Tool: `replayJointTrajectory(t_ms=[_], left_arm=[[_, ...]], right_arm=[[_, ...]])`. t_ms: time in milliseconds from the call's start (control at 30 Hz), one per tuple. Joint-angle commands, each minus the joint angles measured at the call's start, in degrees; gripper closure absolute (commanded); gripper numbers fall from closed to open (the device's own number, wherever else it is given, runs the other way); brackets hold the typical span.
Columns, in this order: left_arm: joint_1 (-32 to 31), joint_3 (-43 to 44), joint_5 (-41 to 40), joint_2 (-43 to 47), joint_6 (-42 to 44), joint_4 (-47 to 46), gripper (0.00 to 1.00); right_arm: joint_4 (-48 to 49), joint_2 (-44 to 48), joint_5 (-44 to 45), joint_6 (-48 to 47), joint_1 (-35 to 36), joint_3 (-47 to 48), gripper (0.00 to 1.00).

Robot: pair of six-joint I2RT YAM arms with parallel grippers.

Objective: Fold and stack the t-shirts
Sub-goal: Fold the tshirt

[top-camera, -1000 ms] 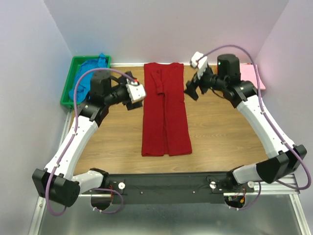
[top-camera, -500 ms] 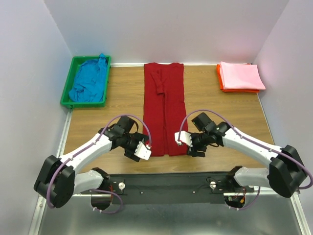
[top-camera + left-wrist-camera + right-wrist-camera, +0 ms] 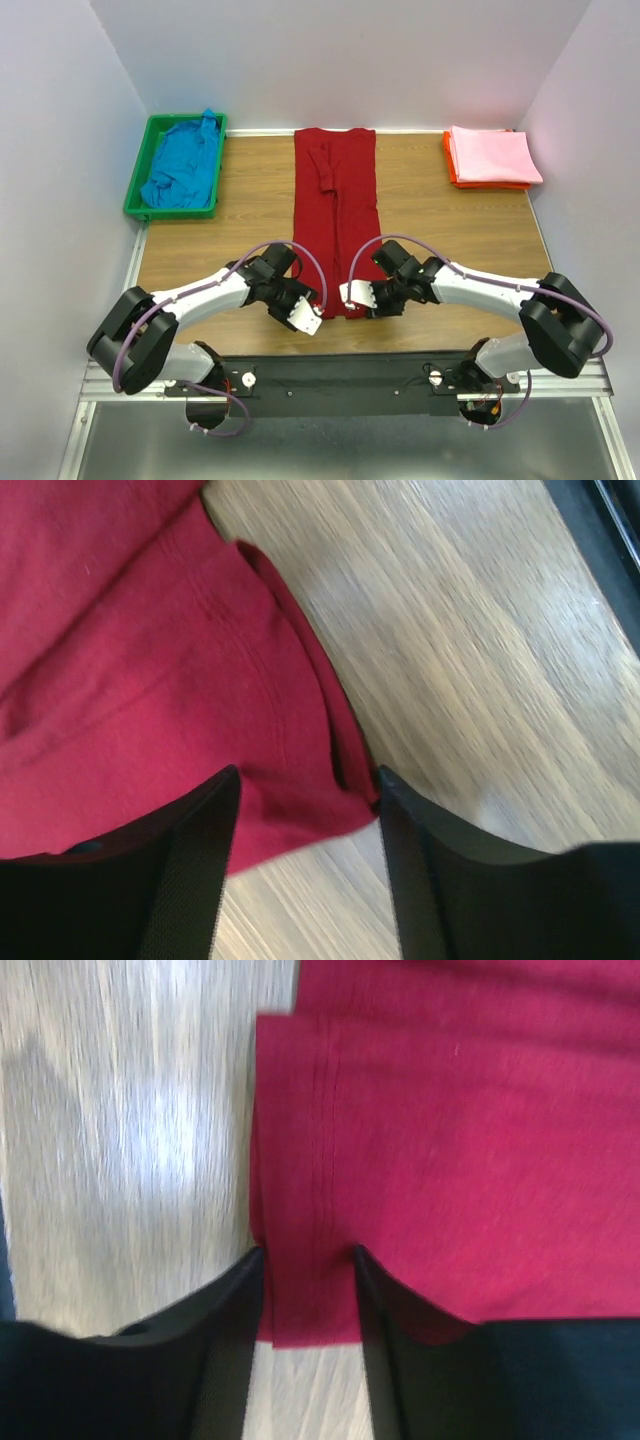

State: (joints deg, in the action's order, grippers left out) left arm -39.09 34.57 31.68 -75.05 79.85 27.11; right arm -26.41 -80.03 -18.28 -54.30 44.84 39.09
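Note:
A dark red t-shirt [image 3: 335,220], folded into a long strip, lies down the middle of the table. My left gripper [image 3: 300,305] is at its near left corner. In the left wrist view the left gripper [image 3: 308,778] is open, and the corner of the red t-shirt [image 3: 150,660] lies flat between the fingers. My right gripper [image 3: 378,303] is at the near right corner. There the right gripper [image 3: 306,1255] straddles the hem of the red t-shirt [image 3: 450,1140], jaws still apart. A blue t-shirt [image 3: 180,170] lies crumpled at the far left. A folded pink t-shirt [image 3: 492,155] sits at the far right.
The blue t-shirt lies in a green bin [image 3: 175,213] in the far left corner. The pink one rests on a folded orange t-shirt in the far right corner. A black rail [image 3: 340,370] with the arm bases runs along the near edge. Purple walls close in three sides.
Both arms swung from the far end of the red t-shirt to its near end, then dropped onto the near corners. Both sets of jaws have narrowed.

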Motion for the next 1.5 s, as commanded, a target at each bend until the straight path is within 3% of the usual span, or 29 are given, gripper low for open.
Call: replayJointTrajectory(t_ms=[0,200,300,533,800,1033,1100,1467], left_arm=[[-1.9,0.6,-1.2,-2.5,-1.4,-1.5,0.44],[-3.3,0.2,-1.8,-1.8,-2.9,-1.0,0.71],[-4.8,0.1,-0.6,1.0,-3.6,1.2,0.83],[-17.4,0.6,1.8,11.4,-12.5,6.8,0.99],[-16.5,6.0,3.0,13.0,-15.3,9.9,1.0],[-7.0,13.7,5.6,8.8,-9.9,11.6,1.0],[-2.1,15.8,6.5,5.6,-8.1,11.8,1.0],[10.2,34.3,7.0,-15.7,2.0,13.8,1.0]], right_arm=[[3.6,-3.9,2.7,-0.9,2.1,-1.6,0.59],[2.6,-0.5,4.1,0.6,2.4,-2.4,0.76],[-1.1,2.2,4.0,3.2,4.4,-1.7,0.99],[-15.3,7.8,-3.2,7.9,8.4,2.2,1.0],[-18.1,10.4,1.0,11.8,7.6,9.7,1.0],[-19.2,5.4,-0.5,6.3,-0.3,18.0,0.99],[-19.1,3.7,-1.5,3.8,-2.6,20.8,1.0],[-18.5,-15.8,-5.6,-8.9,-16.3,39.0,0.99]])
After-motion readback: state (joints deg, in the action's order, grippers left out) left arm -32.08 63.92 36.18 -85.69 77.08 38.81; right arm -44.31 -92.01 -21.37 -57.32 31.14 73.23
